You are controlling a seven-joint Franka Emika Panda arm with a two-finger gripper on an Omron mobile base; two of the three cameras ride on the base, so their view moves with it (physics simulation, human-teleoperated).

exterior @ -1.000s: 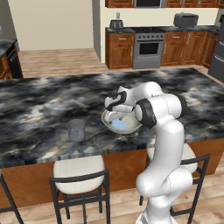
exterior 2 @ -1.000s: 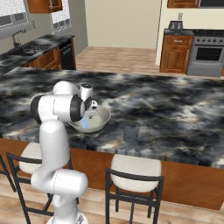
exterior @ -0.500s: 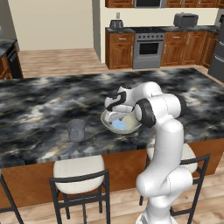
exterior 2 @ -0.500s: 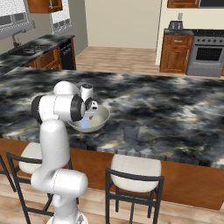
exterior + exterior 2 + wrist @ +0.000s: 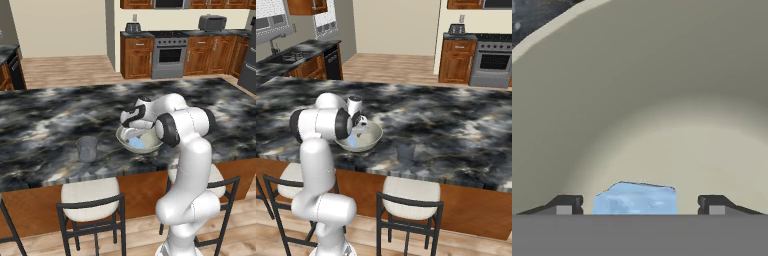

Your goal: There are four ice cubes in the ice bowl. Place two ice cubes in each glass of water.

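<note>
Left base view: the gripper (image 5: 134,131) is lowered into the bowl (image 5: 125,138) on the marbled counter (image 5: 45,125), where pale blue ice (image 5: 136,143) is seen; a glass (image 5: 87,148) stands well apart to the left. Right base view: the bowl (image 5: 373,136) is partly hidden behind the arm. Hand view: ice (image 5: 635,198) lies between spread, untouching fingertips (image 5: 564,205), the jaws released, nothing grasped.

pale blue ice cubes (image 5: 635,199) are lying in the beige ice bowl (image 5: 125,135), right between the gripper (image 5: 640,204) tips; grey glass of water (image 5: 87,148) is standing apart.
</note>
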